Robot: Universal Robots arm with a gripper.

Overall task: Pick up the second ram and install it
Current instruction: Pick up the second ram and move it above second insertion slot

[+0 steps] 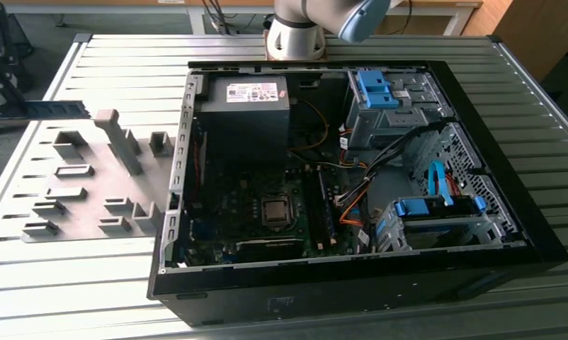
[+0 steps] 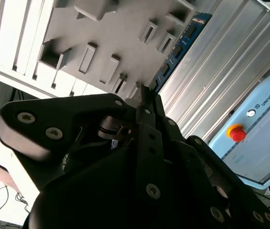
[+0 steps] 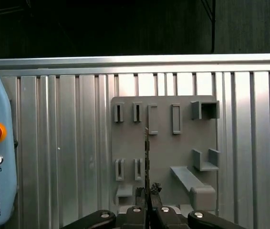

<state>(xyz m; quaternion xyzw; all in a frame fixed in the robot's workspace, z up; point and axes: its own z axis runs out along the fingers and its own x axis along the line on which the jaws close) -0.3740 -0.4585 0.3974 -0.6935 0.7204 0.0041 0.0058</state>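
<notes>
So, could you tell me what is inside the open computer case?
The computer case holds a power supply, a main board, cables and blue drive latches. Its near wall hides whatever lies right against it.

You see gripper (image 3: 147, 194) pinching second ram (image 3: 147, 152), thin edge facing you, grey holder board (image 3: 166, 155) behind, on ribbed table (image 3: 68, 143).

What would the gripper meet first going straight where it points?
Probably the grey holder plate: in the first wrist view the gripper, shut on the second ram, points at it. Depth unclear.
</notes>
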